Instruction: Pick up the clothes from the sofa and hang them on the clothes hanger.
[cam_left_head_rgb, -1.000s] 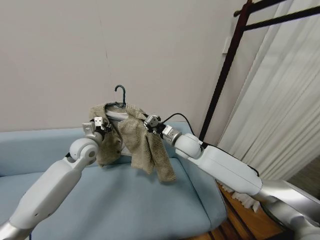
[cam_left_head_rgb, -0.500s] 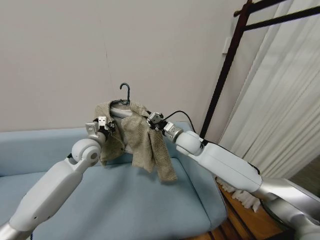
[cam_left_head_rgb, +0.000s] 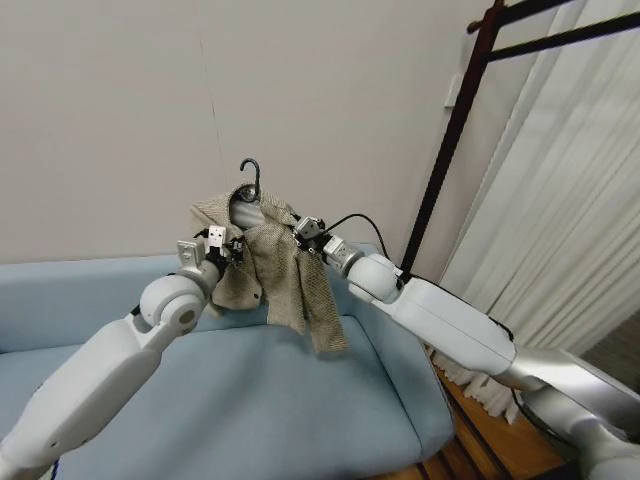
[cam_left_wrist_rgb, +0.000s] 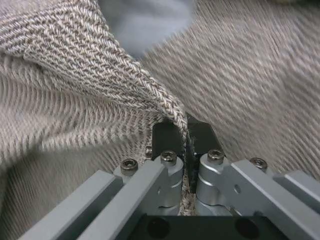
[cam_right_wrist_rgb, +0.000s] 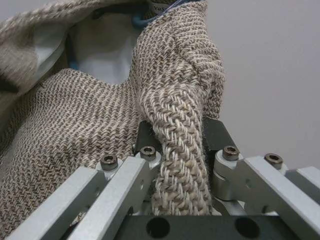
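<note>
Left end effector (cam_left_head_rgb: 222, 244) and right end effector (cam_left_head_rgb: 306, 231) both clamp sweater (cam_left_head_rgb: 288, 280) on hanger (cam_left_head_rgb: 250, 178); uneven pull could drag it off, hanger dropping.

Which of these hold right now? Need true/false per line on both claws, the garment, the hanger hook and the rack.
1. The left claw is shut on the knit garment. True.
2. The garment lies flat on the sofa. False: both claws hold it in the air above the sofa.
3. The right claw pinches a thick fold of the garment. True.
4. The hanger hook sits over the rack bar. False: the hanger hook stands free in the air, apart from the dark rack off to the right.
</note>
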